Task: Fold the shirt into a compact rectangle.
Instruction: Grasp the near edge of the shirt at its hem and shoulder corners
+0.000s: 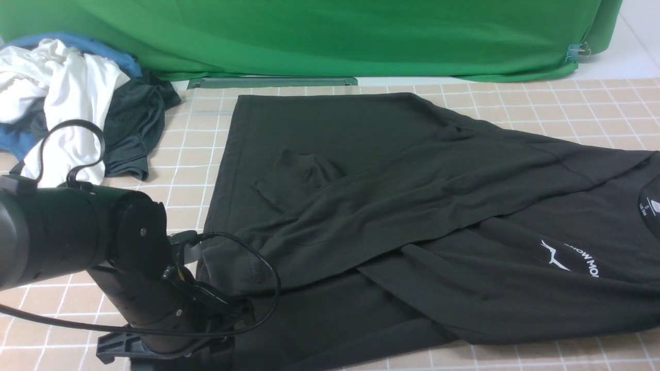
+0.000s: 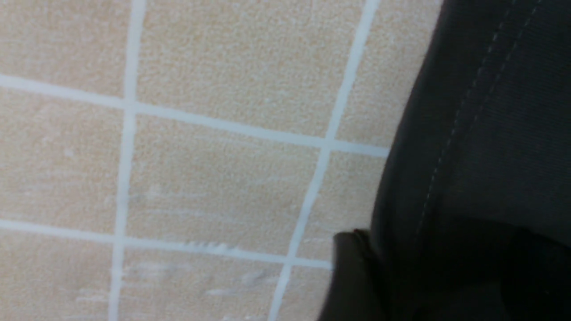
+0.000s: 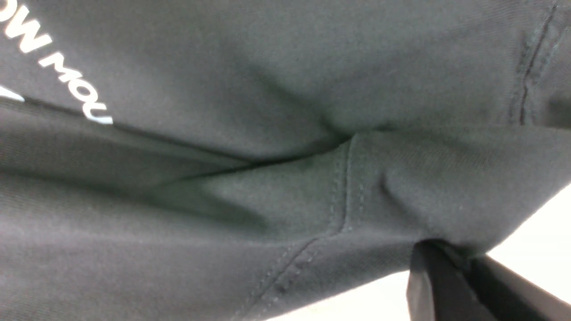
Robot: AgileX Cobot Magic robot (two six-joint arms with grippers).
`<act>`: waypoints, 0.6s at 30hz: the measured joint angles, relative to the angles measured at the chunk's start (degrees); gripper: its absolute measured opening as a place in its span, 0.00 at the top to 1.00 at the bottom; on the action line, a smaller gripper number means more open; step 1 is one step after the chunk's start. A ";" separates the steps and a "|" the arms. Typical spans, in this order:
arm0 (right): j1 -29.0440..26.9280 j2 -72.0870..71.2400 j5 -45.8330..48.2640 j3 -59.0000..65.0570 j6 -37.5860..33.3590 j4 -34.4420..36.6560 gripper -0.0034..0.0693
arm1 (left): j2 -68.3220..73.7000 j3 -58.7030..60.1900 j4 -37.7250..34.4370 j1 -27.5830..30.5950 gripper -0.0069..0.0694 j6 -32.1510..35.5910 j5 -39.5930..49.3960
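Left gripper (image 2: 354,281) is low at the shirt (image 1: 392,170) hem, its jaws open. Right gripper (image 3: 446,263) is clamped on the fabric. Next up, I guess: left grabs, both fold over.

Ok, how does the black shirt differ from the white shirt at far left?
The black shirt lies spread over the checked table, a sleeve folded across it; the white shirt is crumpled in a clothes pile. The black shirt shows a white chest print; the white shirt shows none. Both rest on the same table.

The shirt (image 1: 361,154) is matt black knit cloth — the tabletop (image 1: 593,103) grainy, beige, matt.
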 joint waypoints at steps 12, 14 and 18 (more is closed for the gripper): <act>0.00 0.00 -0.06 0.00 0.02 0.00 0.89 | -1.70 -0.66 -3.30 0.00 0.88 4.56 -0.79; -0.05 0.00 -0.10 0.00 0.02 -0.19 0.88 | -3.01 -0.81 -3.42 0.00 0.88 4.68 -0.70; -0.05 0.00 -0.10 0.00 0.07 -0.25 0.86 | -3.75 -0.93 -3.42 0.00 0.88 4.70 -0.23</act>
